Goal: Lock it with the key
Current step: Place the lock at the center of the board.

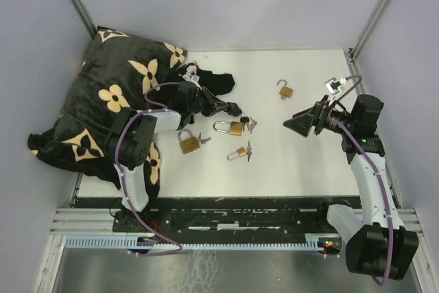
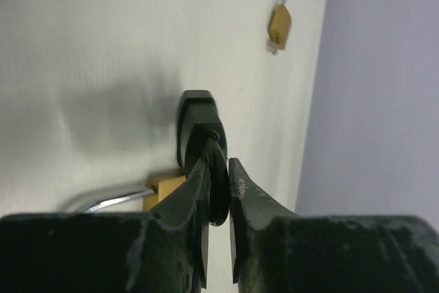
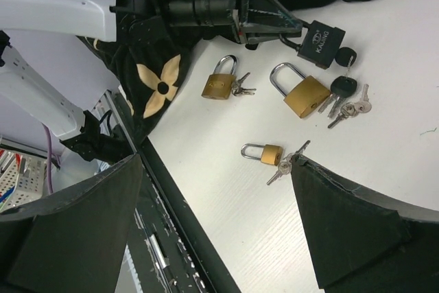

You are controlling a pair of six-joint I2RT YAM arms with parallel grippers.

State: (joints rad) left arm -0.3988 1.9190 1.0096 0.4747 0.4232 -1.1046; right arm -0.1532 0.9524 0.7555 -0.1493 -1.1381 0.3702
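Just left of centre on the white worktop point(image 1: 302, 169), my left gripper point(image 2: 219, 164) is straddling the shackle of the black padlock point(image 3: 321, 36), its fingers barely parted; whether they are pinching it I cannot tell. A black-headed key point(image 3: 346, 53) is lying just beside the lock body. My right gripper point(image 1: 293, 124) is hovering at the worktop's 3 o'clock, spread wide and holding nothing. From the black padlock, a large brass padlock point(image 1: 230, 127) is lying at 6 o'clock, a small brass padlock point(image 1: 238, 153) beyond it, and an open brass padlock point(image 1: 285, 90) toward 2 o'clock.
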